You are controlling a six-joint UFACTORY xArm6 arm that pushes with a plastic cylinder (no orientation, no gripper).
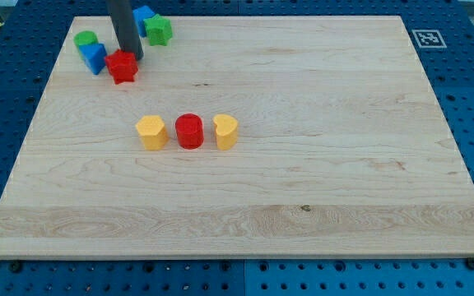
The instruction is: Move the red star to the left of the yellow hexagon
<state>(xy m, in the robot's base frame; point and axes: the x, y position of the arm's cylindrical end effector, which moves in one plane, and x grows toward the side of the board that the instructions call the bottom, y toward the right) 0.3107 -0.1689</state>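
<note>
The red star [123, 67] lies near the board's top left. My tip [130, 57] stands at the star's upper right edge, touching or nearly touching it; the rod rises out of the view's top. The yellow hexagon [151, 131] sits lower, left of the board's middle, at the left end of a row. The star is well above the hexagon and slightly to its left.
A red cylinder [189, 131] and a yellow heart [225, 131] stand right of the hexagon. A blue block [94, 57] and a green block [85, 39] lie left of the star. A green star [159, 30] and a blue block [143, 16] lie right of the rod. The wooden board [303, 189] rests on a blue pegboard.
</note>
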